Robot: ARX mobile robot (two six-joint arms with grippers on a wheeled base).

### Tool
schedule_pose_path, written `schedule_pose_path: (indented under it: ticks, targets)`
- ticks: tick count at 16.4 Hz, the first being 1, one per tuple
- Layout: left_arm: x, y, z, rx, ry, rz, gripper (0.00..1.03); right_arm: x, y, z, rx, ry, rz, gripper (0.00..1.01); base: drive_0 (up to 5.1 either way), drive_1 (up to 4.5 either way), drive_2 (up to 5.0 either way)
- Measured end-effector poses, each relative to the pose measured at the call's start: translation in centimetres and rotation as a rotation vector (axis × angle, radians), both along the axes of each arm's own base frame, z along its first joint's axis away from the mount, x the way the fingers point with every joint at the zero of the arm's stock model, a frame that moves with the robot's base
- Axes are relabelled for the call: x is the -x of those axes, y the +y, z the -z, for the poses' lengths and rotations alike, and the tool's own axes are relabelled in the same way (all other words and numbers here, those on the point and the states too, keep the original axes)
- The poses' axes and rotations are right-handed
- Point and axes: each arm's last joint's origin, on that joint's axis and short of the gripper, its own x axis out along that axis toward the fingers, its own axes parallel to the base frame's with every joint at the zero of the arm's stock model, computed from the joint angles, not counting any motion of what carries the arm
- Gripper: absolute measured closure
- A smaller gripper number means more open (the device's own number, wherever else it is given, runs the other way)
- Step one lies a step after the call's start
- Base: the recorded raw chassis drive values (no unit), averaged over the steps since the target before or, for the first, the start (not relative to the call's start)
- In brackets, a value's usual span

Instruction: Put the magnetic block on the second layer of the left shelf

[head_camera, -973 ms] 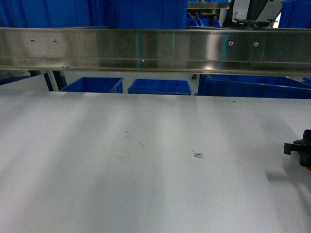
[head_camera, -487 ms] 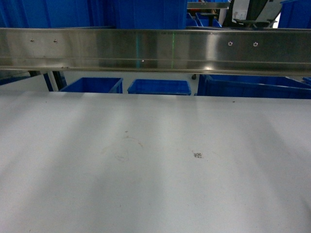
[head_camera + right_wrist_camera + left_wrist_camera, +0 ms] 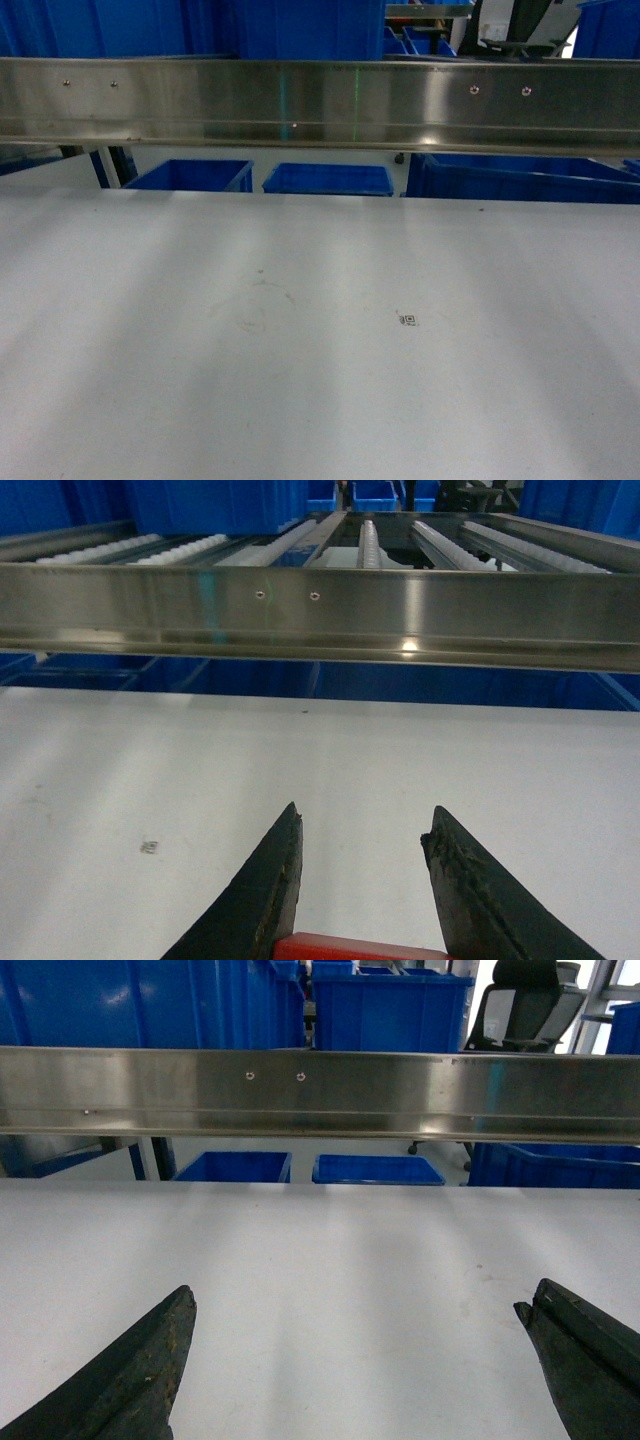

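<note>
Nearest to us, in the right wrist view, our right tool [image 3: 360, 880] grips the magnetic block [image 3: 360, 948]; only a red sliver of it shows between the two fingers at the bottom edge. We judge it is held low above the table [image 3: 150, 780] for carrying toward the shelf. In the left wrist view our left tool [image 3: 355, 1360] hangs spread wide with nothing between its fingers, above the same white table, so it looks free and out of the way.

Neither tool shows in the head view, only the bare table [image 3: 300, 400] with a small printed marker [image 3: 408, 320].

Beyond the table edge a steel rail [image 3: 320, 615] runs straight across, and behind it lie roller rails [image 3: 370, 540]. We cannot tell which level these belong to. Blue crates [image 3: 200, 175] stand farther back. The rail looks like the obstacle: the block must pass over it.
</note>
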Motion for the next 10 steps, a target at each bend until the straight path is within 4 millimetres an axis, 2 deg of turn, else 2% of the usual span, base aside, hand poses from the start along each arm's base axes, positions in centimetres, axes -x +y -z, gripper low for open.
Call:
schedule_pose_path:
  ticks: [2,10]
  targets:
    - [0.00,0.00,0.00,0.000,0.000,0.000,0.05,-0.11,-0.63,0.18,0.037,0.003,0.016,0.68,0.0,0.00,0.0]
    - [0.00,0.00,0.00,0.000,0.000,0.000,0.05,-0.12,-0.61,0.27,0.035,0.012,0.034,0.68,0.0,0.00,0.0]
